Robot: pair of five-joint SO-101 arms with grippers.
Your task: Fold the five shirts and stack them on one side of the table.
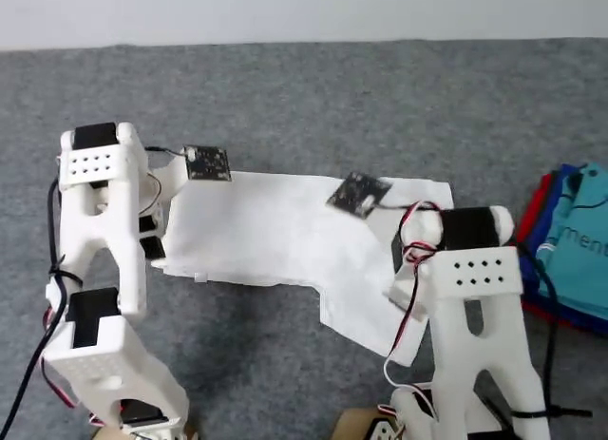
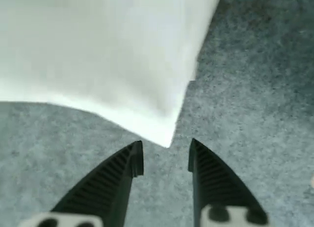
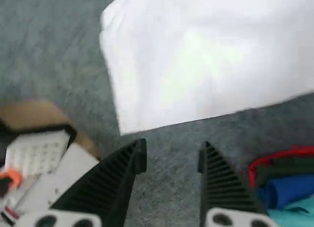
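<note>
White shirt: the white shirt [image 1: 275, 229] lies flat in the middle of the grey surface [image 1: 313, 98], between the two arms; its outline is uneven, with one part reaching toward the right arm [image 1: 470, 274]
Stack: a stack of coloured shirts [image 1: 573, 242], red, blue and teal, is at the right edge of the surface, beside the right arm and apart from the white shirt
Left claw: the left claw [image 2: 166, 156] is open and holds nothing; it is low over the surface, and a corner of the white shirt is just in front of the gap between its two fingers
Right claw: the right claw [image 3: 172, 149] is also open with nothing in it, over bare surface just beside an edge of the white shirt, with the stack of coloured shirts near on one side
</note>
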